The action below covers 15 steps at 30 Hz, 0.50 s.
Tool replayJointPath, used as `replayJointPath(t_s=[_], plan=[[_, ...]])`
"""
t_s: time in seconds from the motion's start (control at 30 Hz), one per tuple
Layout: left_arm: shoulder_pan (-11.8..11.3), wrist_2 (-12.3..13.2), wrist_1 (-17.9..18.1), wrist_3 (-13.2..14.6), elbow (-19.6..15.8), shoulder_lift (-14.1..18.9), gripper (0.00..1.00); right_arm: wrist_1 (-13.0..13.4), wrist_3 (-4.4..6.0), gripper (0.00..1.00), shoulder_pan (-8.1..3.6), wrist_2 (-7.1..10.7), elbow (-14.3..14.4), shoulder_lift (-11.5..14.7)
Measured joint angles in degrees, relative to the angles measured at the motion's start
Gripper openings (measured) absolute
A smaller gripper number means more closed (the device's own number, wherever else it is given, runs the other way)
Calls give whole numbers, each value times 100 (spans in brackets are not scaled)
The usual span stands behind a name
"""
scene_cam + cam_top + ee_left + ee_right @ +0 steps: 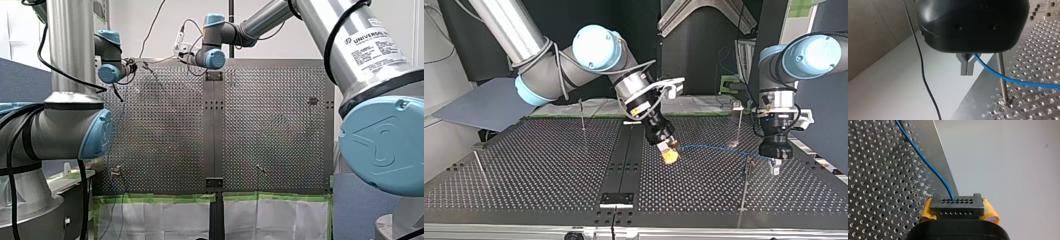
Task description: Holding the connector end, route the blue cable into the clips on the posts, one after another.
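A thin blue cable [930,168] curves out of a grey, many-holed connector [957,206].

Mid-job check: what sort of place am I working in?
Probably a robotics lab test bench: a perforated table with thin posts, my left arm and my right arm, and a blue cable that my right hand holds by its connector.

- Front view: the white wall [135,25] is bright, and soft grey shadows mottle the perforated table [280,125].
- Top view: the backdrop is dim and dark. A highlight streaks my right arm [509,25], and the blue cable [709,148] is faint against the table's sheen.
- Right wrist view: the table's holes glint, and the connector [957,205] is dully lit.
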<state>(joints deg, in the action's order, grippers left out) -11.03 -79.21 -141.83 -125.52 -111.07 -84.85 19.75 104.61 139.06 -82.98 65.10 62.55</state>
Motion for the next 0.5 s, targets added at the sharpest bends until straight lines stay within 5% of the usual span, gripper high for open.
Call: replayJointPath(t_s=[0.5], plan=[[-105,148,223,-172,0,-63,0,9,-11,0,-108,5,8,-133]])
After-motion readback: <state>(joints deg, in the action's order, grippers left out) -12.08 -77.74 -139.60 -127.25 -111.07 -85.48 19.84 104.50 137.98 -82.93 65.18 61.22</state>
